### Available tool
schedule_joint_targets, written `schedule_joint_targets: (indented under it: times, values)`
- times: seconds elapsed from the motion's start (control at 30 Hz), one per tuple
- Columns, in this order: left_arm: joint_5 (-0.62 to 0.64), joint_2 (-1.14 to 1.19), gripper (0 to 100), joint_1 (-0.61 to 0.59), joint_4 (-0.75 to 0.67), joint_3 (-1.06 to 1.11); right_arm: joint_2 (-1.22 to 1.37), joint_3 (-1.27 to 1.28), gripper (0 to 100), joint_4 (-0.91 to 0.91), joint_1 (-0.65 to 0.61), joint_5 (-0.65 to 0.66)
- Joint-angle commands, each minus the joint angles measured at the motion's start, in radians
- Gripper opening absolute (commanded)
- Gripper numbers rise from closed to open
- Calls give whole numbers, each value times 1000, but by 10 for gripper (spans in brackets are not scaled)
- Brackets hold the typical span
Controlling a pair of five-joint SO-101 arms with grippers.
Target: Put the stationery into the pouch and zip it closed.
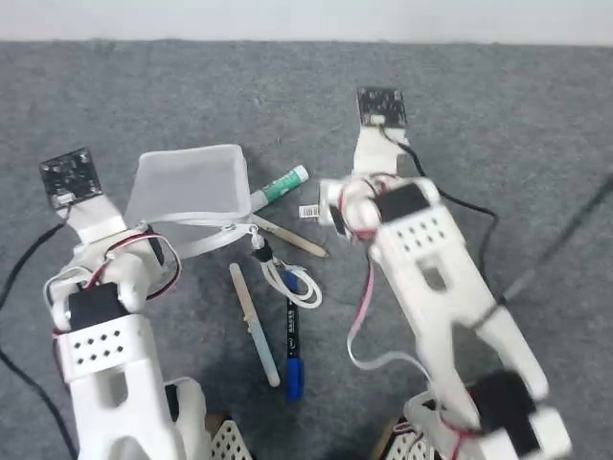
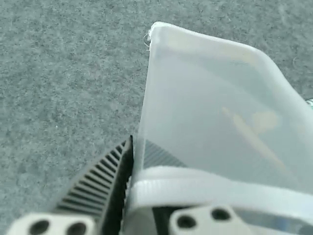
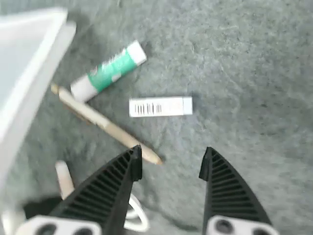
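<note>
**High view.** We record a translucent white pouch lying far left on the grey felt table. The left arm meets the pouch at its near left corner. A green-and-white glue stick lies just beside the pouch's right edge. A white eraser lies a little to the right of that, close to the head of the right arm. A beige pencil lies slanted, just nearer than those two. Nearer again, between the arms, a pale pen and a black-and-blue marker lie side by side. A white cord loop rests across the marker's far end.

**Left wrist view.** The left pincer is clamped on the pouch wall. One ribbed finger sits outside the wall, and we see the other dimly through the fabric. The white zip band crosses close to the pincer's base. A pale stick-like shape shows through the pouch, and we cannot tell what it is.

**Right wrist view.** The right pincer is part open, has hold of nothing, and hangs over the felt. The eraser lies apart from it, on the far side of the gap between the jaws. The pencil's right end lies just by the tip of the left-hand finger. The glue stick is farther off to the left, and the pouch is to the left of it.
</note>
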Motion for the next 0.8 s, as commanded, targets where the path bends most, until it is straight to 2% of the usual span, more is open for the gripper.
schedule_joint_targets:
  times: [0.0,0.13,0.27,0.77]
  values:
    - [15,-37,11,-21,14,-65,113,-196,188,67,-10,-104]
    - [17,-37,11,-66,-3,-64,265,-325,188,140,-12,-224]
    - [17,-37,10,-71,-5,-64,389,-390,191,140,-12,-364]
    - [17,-37,10,-71,-2,-64,645,-539,191,25,-13,-486]
